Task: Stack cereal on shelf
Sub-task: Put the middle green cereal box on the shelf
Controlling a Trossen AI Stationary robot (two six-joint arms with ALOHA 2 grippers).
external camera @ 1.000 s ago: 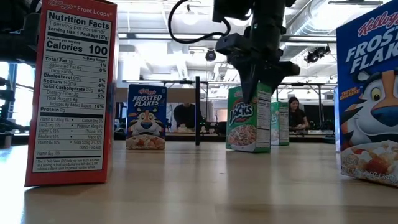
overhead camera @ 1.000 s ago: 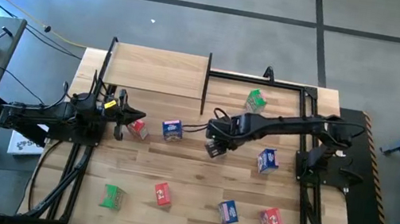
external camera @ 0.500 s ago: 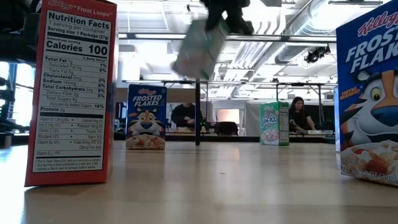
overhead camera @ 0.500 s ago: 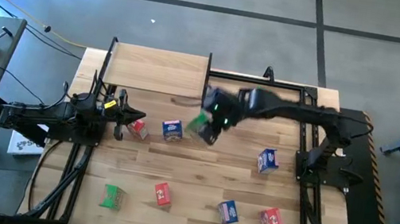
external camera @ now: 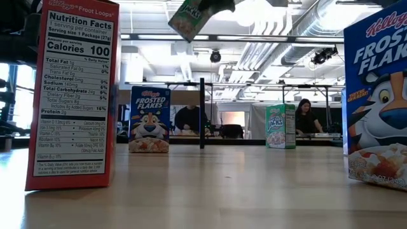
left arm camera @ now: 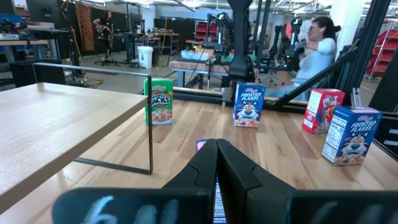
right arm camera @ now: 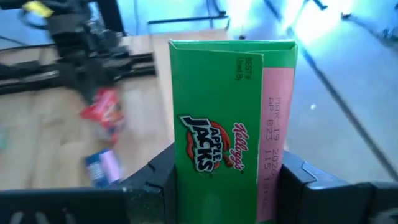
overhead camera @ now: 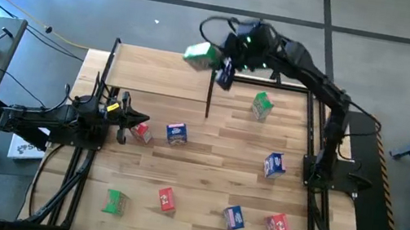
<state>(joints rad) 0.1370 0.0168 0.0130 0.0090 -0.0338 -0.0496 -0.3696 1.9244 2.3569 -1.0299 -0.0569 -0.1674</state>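
While aloft, cereal box (right arm camera: 227, 124) between claw (right arm camera: 227, 180) fingers

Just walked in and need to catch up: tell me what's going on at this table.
The right gripper is holding a green cereal box up in the air at the back of the table, by the wooden shelf. The left gripper is shut and waits at the left side of the table, beside a red box. The shelf has no boxes on it yet; eight more boxes stand scattered on the table.
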